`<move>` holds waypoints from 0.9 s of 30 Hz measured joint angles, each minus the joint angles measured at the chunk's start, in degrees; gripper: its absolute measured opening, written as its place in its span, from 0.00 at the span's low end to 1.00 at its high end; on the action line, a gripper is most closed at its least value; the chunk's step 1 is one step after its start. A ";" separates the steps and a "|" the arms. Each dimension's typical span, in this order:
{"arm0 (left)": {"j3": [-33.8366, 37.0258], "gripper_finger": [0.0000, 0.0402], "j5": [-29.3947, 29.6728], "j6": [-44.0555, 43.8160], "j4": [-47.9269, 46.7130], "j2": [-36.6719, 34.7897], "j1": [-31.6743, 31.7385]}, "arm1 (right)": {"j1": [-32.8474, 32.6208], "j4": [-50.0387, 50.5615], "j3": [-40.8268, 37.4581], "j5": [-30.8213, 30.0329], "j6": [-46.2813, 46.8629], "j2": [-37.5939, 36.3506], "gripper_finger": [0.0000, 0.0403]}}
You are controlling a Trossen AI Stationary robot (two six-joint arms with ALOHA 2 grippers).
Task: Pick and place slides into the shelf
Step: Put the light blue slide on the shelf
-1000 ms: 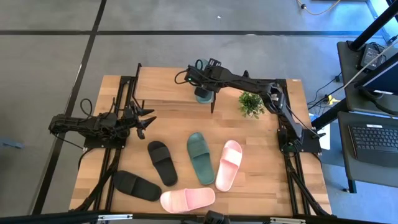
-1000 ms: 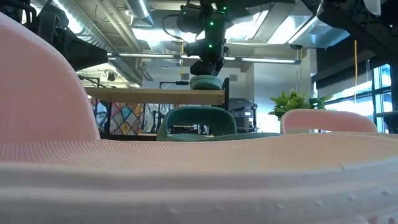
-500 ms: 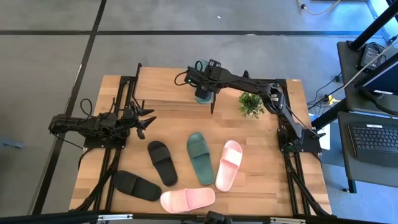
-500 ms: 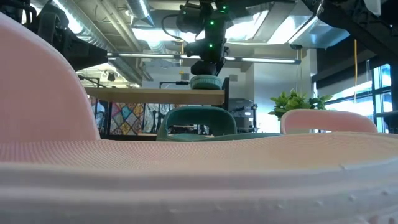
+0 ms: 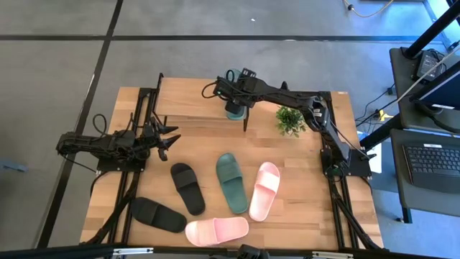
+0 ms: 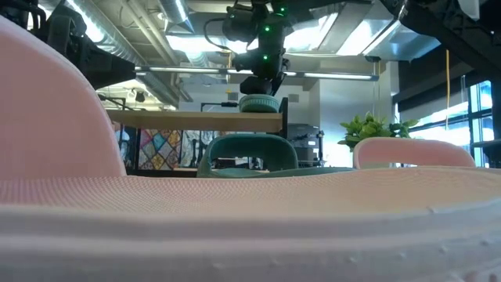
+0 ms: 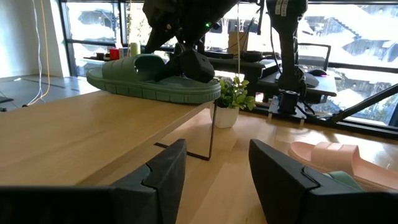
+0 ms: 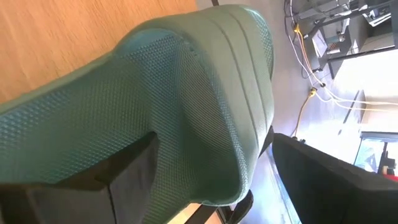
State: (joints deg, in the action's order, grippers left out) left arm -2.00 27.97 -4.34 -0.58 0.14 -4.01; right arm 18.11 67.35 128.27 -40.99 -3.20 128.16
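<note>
Table [image 5: 302,208] is a large wooden top with the shelf [image 5: 188,97] at its far edge, light board on thin black legs. Right arm reaches across from the right side, right gripper [image 5: 231,91] over the shelf's right end, fingers open around the strap of a dark green slide [image 7: 152,78]; the left wrist view shows the sole lying flat on the board right at the corner, and the right wrist view shows the strap [image 8: 205,93] filling the space between the fingers with the board beneath it. Left arm sits parked at the table's left edge, left gripper [image 5: 167,139] just off the shelf's near-left leg, fingers spread with nothing between them. Five slides lie on the table in front of the shelf: second green slide [image 5: 231,182] mid-table, pink slide [image 5: 264,190] just to its right, black slide [image 5: 187,188] to its left, another black slide [image 5: 158,214] nearer the front-left, and a pink slide lying crosswise [image 5: 216,230] at the front edge, right against the low camera. Small potted plant [image 5: 290,119] stands just off the shelf's right end.
</note>
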 joint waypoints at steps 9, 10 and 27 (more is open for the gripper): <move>0.00 0.42 0.00 0.01 0.01 0.01 0.00 | -0.80 6.19 3.77 0.24 4.54 -0.52 0.77; 0.00 0.42 0.00 0.02 0.00 0.00 0.00 | -1.09 7.46 4.77 0.28 5.02 -0.53 0.77; 0.00 0.42 0.01 0.26 0.03 0.01 -0.02 | -22.07 15.13 6.21 6.97 7.46 -14.28 0.77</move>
State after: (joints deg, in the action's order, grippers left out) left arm -2.00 27.97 -4.08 -0.55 0.15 -4.03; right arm -3.96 82.48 134.47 -34.02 4.26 113.89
